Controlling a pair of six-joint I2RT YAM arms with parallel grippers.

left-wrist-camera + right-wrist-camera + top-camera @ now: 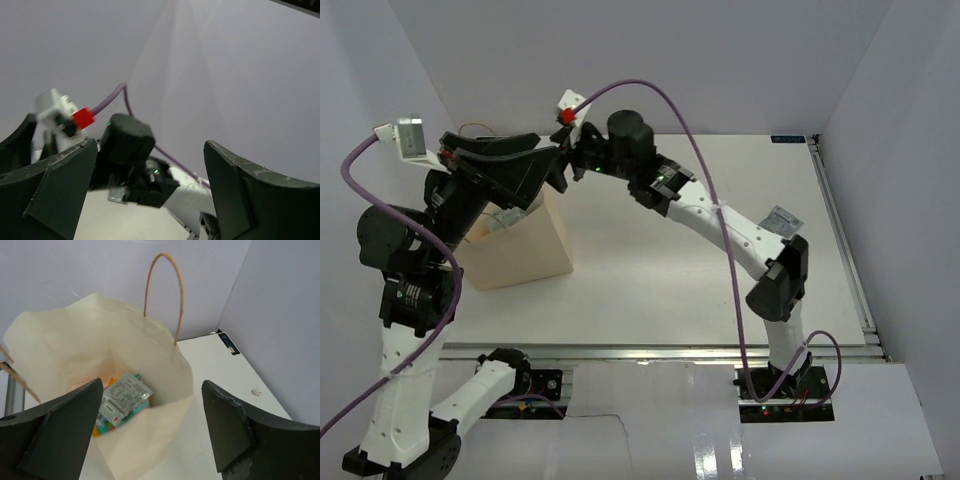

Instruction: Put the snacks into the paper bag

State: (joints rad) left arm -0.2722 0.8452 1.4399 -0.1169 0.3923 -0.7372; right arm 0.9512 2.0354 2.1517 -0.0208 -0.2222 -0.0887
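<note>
The tan paper bag stands open at the left of the table. In the right wrist view the paper bag holds a silver-grey packet lying on a teal-green packet, with an orange packet's corner beside them. My right gripper is open and empty just above the bag's mouth, and it also shows in the top view. My left gripper is open and empty, up by the bag and facing the right wrist. Another silver-grey packet lies on the table at the right. The red-pink packet is out of view.
A cord handle arches over the bag's far rim. A small silver-grey piece shows at the bag's top under the left arm. White walls close in the back and both sides. The purple cable loops over the right arm.
</note>
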